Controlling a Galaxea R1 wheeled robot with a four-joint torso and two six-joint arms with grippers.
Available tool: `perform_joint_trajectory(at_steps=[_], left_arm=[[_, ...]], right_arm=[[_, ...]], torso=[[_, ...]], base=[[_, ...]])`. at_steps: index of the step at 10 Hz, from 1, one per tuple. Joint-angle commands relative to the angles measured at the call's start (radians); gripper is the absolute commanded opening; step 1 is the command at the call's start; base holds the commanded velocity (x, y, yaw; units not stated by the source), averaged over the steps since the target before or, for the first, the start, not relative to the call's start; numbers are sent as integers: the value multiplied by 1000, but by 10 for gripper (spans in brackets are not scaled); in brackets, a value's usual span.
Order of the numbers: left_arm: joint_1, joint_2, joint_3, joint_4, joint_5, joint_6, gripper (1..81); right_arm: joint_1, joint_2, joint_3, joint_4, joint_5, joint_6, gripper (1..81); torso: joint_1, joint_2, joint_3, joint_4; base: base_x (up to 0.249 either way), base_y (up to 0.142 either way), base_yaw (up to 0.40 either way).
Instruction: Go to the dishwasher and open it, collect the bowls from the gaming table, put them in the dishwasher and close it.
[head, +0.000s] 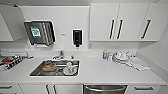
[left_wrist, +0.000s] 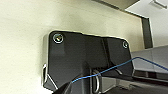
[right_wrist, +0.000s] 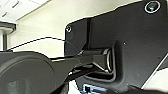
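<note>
Dishwasher (head: 105, 89) sat right below the counter (head: 100, 72), just right of the sink (head: 55, 68), handle running sideways; couldn't tell my claws' state.

No wording can be read anywhere. The paper towel dispenser (head: 40, 32) on the wall carries a green and white label (head: 35, 31) with a pattern like a code, too blurred to make out. A small grey mark (head: 63, 34) sits on the white wall panel beside the black soap dispenser (head: 77, 37), also illegible. The bottles (head: 106, 55) on the surface (head: 100, 71) show labels too small to read
</note>
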Motion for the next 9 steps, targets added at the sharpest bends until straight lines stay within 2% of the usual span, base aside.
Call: perform_joint_trajectory(at_steps=[1, 3, 7, 8, 9], left_arm=[[-25, -189, 182, 9, -70, -11, 811], [-42, -279, 266, 11, -79, -13, 811], [-133, -502, 497, 7, -79, -23, 811], [-159, -547, 538, 7, -77, -30, 811], [-186, -573, 561, 7, -77, -30, 811]], right_arm=[[62, -176, 209, 16, -59, 19, 811], [93, -258, 327, 10, -59, 17, 811], [199, -384, 498, 14, -61, 19, 811], [220, -403, 509, 14, -61, 27, 811], [240, -412, 504, 14, -59, 42, 811]], torso=[[64, -100, -94, 0], [80, -128, -119, 0], [169, -267, -252, 0], [191, -302, -191, 0], [212, -333, -209, 0]], base=[[0, 0, 0], [0, 0, 0], [0, 0, 0], [0, 0, 0], [0, 0, 0]])
